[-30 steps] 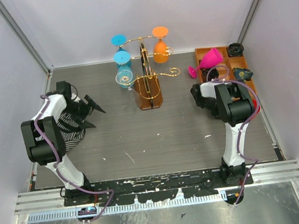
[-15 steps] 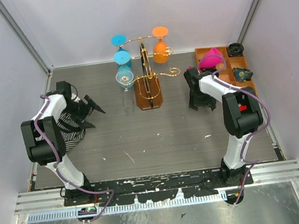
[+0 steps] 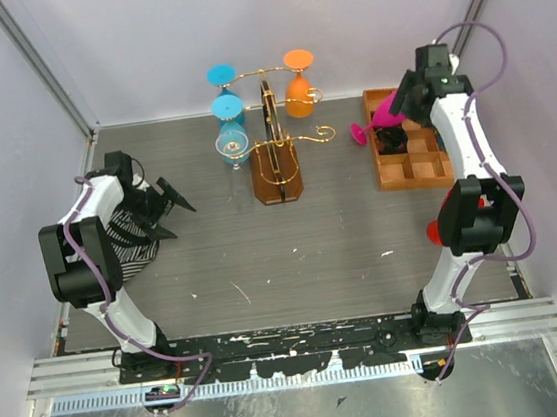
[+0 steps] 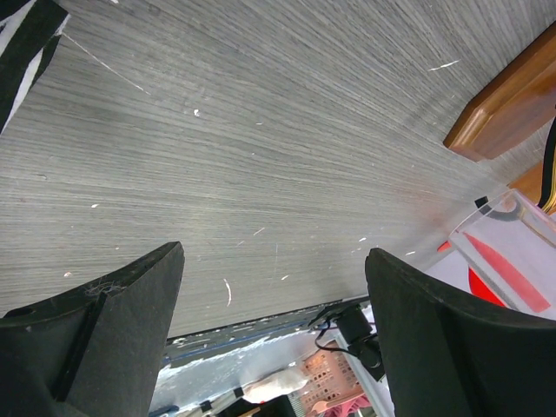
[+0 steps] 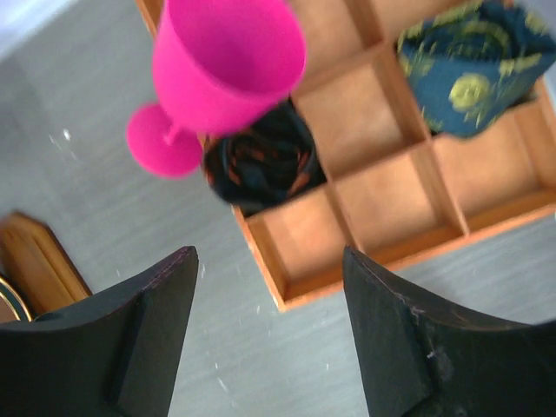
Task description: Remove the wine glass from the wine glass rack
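right wrist: right claw (image 5: 268,287) apart above pink wine glass (image 5: 228,65) tilted on tray (image 5: 347,217); left claw (image 4: 274,287) apart.

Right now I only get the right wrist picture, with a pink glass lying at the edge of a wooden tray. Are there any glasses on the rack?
Observer: Yes. The top view shows a blue glass, an orange glass and a clear glass on the wine glass rack.
Operator: Where is the other arm?
Observer: Far left. The left fingers are open and empty, low over the table, beside a striped cloth.
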Robot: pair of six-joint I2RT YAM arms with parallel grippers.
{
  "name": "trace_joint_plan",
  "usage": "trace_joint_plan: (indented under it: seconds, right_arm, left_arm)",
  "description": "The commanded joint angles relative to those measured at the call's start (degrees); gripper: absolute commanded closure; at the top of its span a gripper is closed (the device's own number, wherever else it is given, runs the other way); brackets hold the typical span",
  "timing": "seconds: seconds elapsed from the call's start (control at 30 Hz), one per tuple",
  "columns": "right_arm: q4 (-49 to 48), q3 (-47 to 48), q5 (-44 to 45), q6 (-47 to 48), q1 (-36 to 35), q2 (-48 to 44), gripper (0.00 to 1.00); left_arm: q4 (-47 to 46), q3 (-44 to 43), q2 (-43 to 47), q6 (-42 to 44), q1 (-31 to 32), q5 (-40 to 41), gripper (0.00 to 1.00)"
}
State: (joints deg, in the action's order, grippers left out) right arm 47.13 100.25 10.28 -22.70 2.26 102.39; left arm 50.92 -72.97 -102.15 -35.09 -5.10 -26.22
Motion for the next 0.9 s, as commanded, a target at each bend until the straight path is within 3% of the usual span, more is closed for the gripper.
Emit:
trace_joint_plan:
  seconds: [0.0, 0.5, 0.87]
  right_arm:
    - [-3.3, 8.8, -6.3, 5.3, 2.2, 6.4, 0.29]
    - [-9.2, 20.2, -8.1, 6.2, 4.7, 18.4, 0.34]
    - [-10.2, 16.4, -9.1, 10.1, 4.7, 11.4, 0.33]
  left_arm:
    - [0.5, 0.2, 2.5, 0.2, -0.3, -0.6, 0.08]
    - [2.2, -0.9, 2.0, 1.2, -0.3, 1.2, 0.08]
    - [2.1, -0.6, 1.1, 1.5, -0.3, 1.5, 0.08]
